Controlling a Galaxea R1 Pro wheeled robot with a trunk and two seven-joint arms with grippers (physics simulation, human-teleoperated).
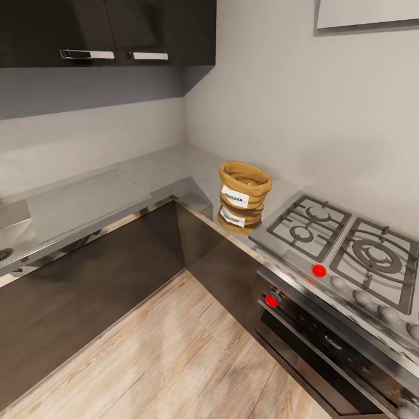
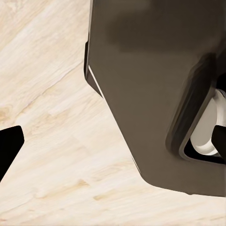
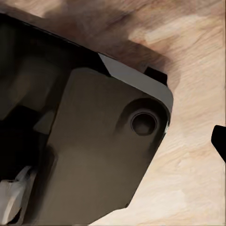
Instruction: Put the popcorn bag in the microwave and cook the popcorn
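The popcorn bag (image 1: 244,187), a tan burlap sack with a rolled rim and a white label, stands upright on the glossy grey countertop (image 1: 169,166) near the inner corner, just left of the gas hob; its mirror image shows below it. The microwave is out of view. In the left wrist view my left gripper (image 2: 115,143) hangs open over the floor, with a black fingertip (image 2: 10,147) at the frame edge. My right gripper (image 3: 113,141) also looks open, one black fingertip (image 3: 220,140) showing at the edge. Both hold nothing.
A silver gas hob (image 1: 343,238) with black grates and silver-grey knobs tops a dark built-in oven (image 1: 326,343) on the right. Dark wall cabinets (image 1: 116,29) hang above the left run. Pale wood floor (image 1: 174,355) lies between the cabinet fronts. My own dark base (image 2: 155,84) shows under both wrists.
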